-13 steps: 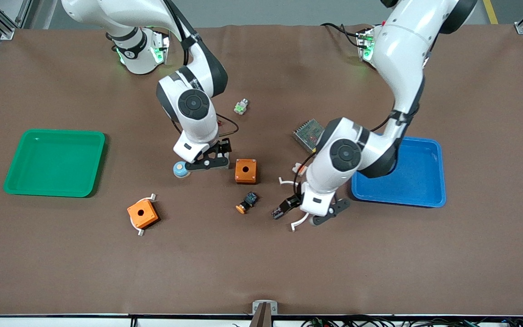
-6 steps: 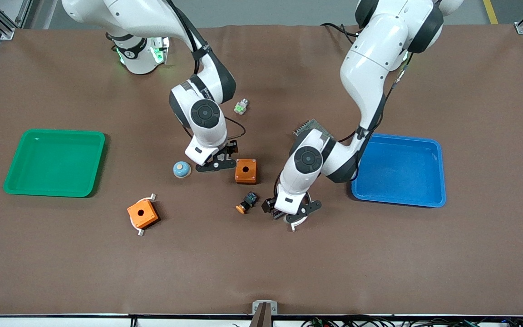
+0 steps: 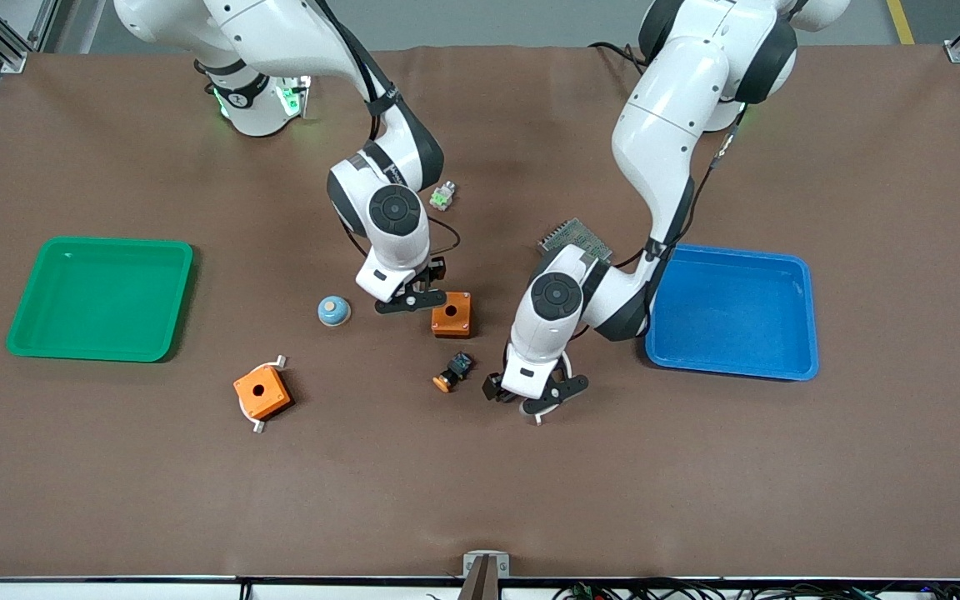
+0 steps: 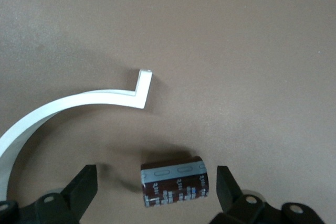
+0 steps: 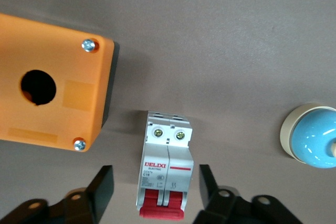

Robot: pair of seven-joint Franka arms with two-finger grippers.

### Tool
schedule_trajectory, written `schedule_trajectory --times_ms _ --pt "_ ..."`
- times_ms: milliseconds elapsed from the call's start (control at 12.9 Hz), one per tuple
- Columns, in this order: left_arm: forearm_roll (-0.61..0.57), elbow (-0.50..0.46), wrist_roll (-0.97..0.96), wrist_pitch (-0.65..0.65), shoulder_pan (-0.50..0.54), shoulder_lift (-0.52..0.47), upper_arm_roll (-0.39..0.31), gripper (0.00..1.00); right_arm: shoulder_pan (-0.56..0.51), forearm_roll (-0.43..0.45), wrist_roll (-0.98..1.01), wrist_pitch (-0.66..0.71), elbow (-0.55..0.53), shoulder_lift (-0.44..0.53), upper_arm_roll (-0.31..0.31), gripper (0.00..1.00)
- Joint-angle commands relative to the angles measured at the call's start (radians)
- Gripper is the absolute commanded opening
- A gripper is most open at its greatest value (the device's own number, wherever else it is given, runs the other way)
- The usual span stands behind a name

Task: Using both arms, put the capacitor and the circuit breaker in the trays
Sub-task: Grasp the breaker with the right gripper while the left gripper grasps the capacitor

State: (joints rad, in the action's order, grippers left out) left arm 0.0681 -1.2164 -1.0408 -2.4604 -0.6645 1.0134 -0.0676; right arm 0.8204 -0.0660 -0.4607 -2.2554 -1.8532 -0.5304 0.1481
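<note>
**Both grippers open over their parts**

Front view: you see the green tray (image 3: pixel 101 297) and the blue tray (image 3: pixel 730 310), nothing inside.

Left wrist view: the left gripper (image 4: pixel 156 192), fingers apart, straddles the capacitor (image 4: pixel 173 181) lying on the table.

Right wrist view: the right gripper (image 5: pixel 152 195), fingers apart, straddles the breaker (image 5: pixel 165 163), labelled "DELIXI", beside the orange box (image 5: pixel 52 104).

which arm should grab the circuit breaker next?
Right. The right hand hangs open over the circuit breaker, fingers on either side, beside the orange box. The left hand is open over the capacitor instead.
</note>
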Motion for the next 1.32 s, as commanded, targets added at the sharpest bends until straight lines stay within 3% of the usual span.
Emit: schedule_trajectory --times_ms 0,155,310,543,698,1008,1240 --pt "0.010 0.038 -0.010 -0.008 -0.024 0.027 -0.032 0.89 0.008 -0.017 -0.003 -0.009 -0.001 -0.005 0.005 0.69" --pt "0.010 0.037 -0.010 -0.022 -0.029 0.027 -0.035 0.67 0.008 -0.017 -0.003 -0.012 -0.003 -0.008 0.005 0.60" --pt "0.010 0.037 -0.008 -0.022 -0.029 0.025 -0.038 0.37 0.008 -0.015 -0.003 -0.015 -0.003 -0.014 0.005 0.49" --pt "-0.050 0.026 -0.004 0.000 -0.047 -0.008 -0.061 0.05 0.006 -0.015 -0.003 -0.010 0.000 -0.013 0.007 0.18" --pt "-0.053 0.018 0.031 0.064 -0.030 -0.054 -0.064 0.01 -0.006 -0.015 -0.007 0.037 0.005 0.007 0.010 0.05" --pt "-0.051 -0.005 0.187 0.272 0.064 -0.166 -0.060 0.01 -0.102 -0.012 0.031 0.271 0.087 0.136 0.030 0.02" --pt "-0.045 -0.038 0.350 0.458 0.140 -0.243 -0.057 0.01 -0.248 -0.003 0.215 0.429 0.160 0.183 0.031 0.02"
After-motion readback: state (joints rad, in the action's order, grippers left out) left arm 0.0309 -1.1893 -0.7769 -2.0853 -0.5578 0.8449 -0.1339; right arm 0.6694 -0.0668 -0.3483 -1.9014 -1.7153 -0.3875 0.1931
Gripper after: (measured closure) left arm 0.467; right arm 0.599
